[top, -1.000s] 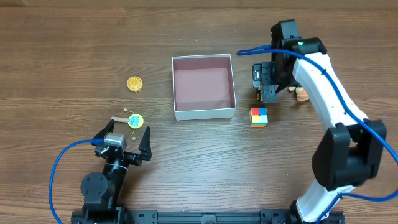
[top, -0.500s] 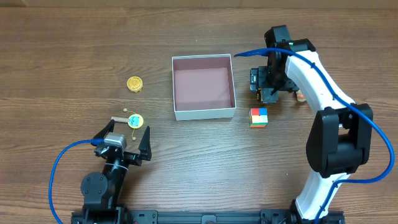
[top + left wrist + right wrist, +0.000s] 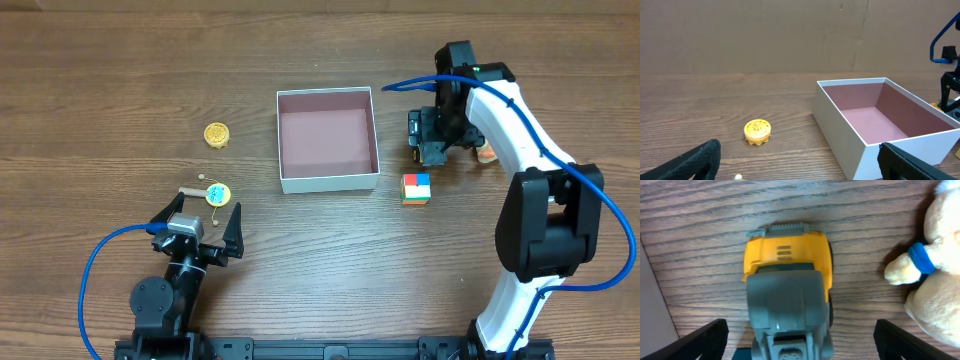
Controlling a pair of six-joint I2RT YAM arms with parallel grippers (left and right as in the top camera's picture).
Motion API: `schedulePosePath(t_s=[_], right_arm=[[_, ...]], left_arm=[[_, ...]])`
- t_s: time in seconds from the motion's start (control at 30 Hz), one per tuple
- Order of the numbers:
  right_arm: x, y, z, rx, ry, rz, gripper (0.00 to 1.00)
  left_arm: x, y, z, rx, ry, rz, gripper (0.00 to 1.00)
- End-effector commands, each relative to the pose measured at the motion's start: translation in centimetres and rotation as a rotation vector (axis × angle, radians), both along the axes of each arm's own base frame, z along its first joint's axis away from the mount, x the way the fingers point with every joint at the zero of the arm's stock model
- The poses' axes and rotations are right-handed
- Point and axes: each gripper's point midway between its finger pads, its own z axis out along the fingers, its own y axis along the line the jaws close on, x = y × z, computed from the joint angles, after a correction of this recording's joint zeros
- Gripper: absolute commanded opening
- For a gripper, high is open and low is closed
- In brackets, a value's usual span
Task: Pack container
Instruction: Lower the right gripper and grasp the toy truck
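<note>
Right hand (image 3: 801, 341) hangs over the yellow truck (image 3: 787, 265) just right of the container (image 3: 330, 181), fingers spread wide, nothing gripped. I'd drop straight down, centre up, squeeze its sides, and avoid the teddy (image 3: 940, 270) farther out.

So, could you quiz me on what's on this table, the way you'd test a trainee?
1. True or false: the container has nothing in it.
2. Which toy lies directly below the right gripper? A) yellow and grey toy truck B) multicoloured cube C) teddy bear
3. Fill in: the left gripper has its fingers ____ (open or shut).
Key: 1 true; 2 A; 3 open.
</note>
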Motion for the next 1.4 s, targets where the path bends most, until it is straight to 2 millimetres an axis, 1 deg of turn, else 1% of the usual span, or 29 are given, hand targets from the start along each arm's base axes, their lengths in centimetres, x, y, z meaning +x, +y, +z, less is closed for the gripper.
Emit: schedulePosePath(t_s=[0.0,0.23,0.43,0.5,0.57,0.63,0.9,1.07,1.1,1.17,1.2,1.37], right_arm=[[0.1,-0.2,-0.6,0.003,0.012,-0.002,0.94],[-0.1,-0.2,-1.8,-0.001,0.039,-0.002,0.95],[0.1,-0.2,-1.9,0.0,0.035,-0.002,0.94],[0.1,-0.2,-1.9,0.0,0.032,-0.002,0.9],[0.2,-0.2,-1.9,0.0,0.031,-0.002,0.83],[0.2,-0.2,-1.9,0.001,0.031,-0.003,0.78],[0.2,-0.2,-1.8,0.0,0.032,-0.003,0.72],[0.4,-0.1,-1.3,0.0,0.029,-0.003,0.67],[0.4,-0.1,-1.1,0.0,0.029,-0.003,0.64],[0.5,-0.1,-0.8,0.001,0.028,-0.003,0.53],[0.6,-0.1,-0.6,0.001,0.026,-0.003,0.5],[0.7,-0.1,0.1,0.001,0.026,-0.003,0.48]], left_arm=[[0.0,0.1,0.0,-0.007,-0.005,0.005,1.0],[0.0,0.1,0.0,-0.007,-0.005,0.005,1.0],[0.0,0.1,0.0,-0.007,-0.005,0.005,1.0],[0.0,0.1,0.0,-0.007,-0.005,0.005,1.0],[0.0,0.1,0.0,-0.007,-0.005,0.005,1.0],[0.0,0.1,0.0,-0.007,-0.005,0.005,1.0],[0.0,0.1,0.0,-0.007,-0.005,0.005,1.0],[0.0,0.1,0.0,-0.007,-0.005,0.005,1.0],[0.0,0.1,0.0,-0.007,-0.005,0.005,1.0],[0.0,0.1,0.0,-0.007,-0.005,0.005,1.0],[0.0,0.1,0.0,-0.007,-0.005,0.005,1.0],[0.0,0.1,0.0,-0.007,-0.005,0.005,1.0]])
